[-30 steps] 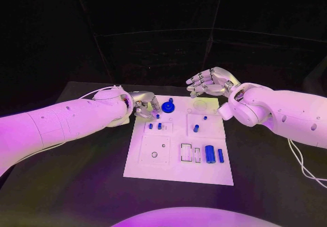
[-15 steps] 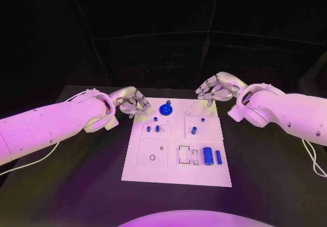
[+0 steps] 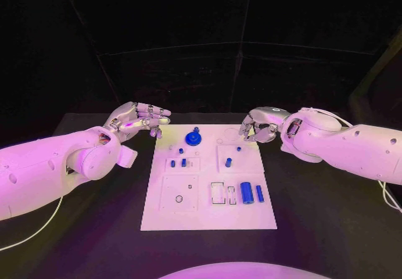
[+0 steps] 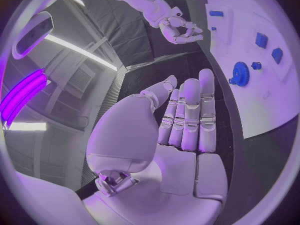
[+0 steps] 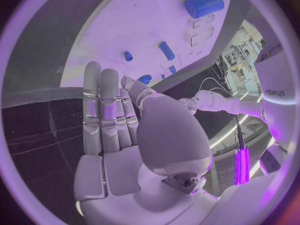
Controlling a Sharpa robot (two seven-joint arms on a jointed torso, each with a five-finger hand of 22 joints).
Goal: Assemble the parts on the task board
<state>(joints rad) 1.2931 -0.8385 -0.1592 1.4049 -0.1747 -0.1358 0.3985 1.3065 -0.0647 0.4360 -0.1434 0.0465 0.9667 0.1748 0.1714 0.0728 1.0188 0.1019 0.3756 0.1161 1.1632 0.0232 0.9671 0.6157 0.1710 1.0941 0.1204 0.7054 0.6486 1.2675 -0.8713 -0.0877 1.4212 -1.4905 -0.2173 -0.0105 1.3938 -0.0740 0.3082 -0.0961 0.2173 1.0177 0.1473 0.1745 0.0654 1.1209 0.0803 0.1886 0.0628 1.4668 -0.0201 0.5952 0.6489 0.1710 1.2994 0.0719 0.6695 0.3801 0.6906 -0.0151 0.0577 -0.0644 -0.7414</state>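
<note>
Empty-palmed left hand (image 3: 138, 119) and right hand (image 3: 258, 125) flanking task board (image 3: 163, 209)

The table (image 3: 335, 226) is black and matte, and it spreads wide to both sides. Behind the table hangs a dark curtain (image 3: 193, 64), with thin pale lines crossing it like seams or bars. A thin white cable (image 3: 33, 229) lies on the table near its left edge and curves toward the front. Another white cable (image 3: 388, 195) lies on the table near its right edge. In the left wrist view, a long bright ceiling light (image 4: 78, 50) shows above the table.
</note>
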